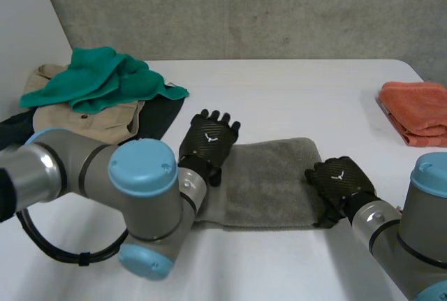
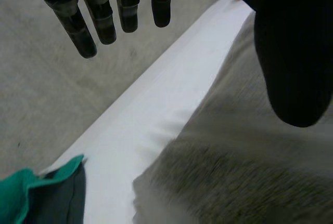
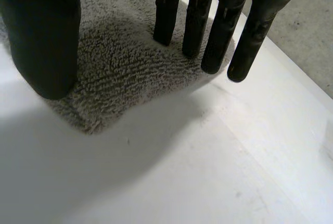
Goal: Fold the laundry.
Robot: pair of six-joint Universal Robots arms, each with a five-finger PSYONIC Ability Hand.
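Head view: at far left a green cloth (image 1: 101,77) tops a clothes pile (image 1: 105,118) on the surface (image 1: 293,95). Mid-surface, the left robot hand (image 1: 208,140), fingers straight, lies over the grey towel (image 1: 269,182) at its left end. The right robot hand (image 1: 340,182), fingers partly curled, presses its right end. A folded orange towel (image 1: 415,109) lies far right.

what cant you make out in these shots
1. Grey towel: its near left corner, head view, hidden behind the left arm.
2. Orange towel: its right end, cut off by the head view's right edge.
3. Beige garment and dark garment: what they are, head view, largely under the green cloth.
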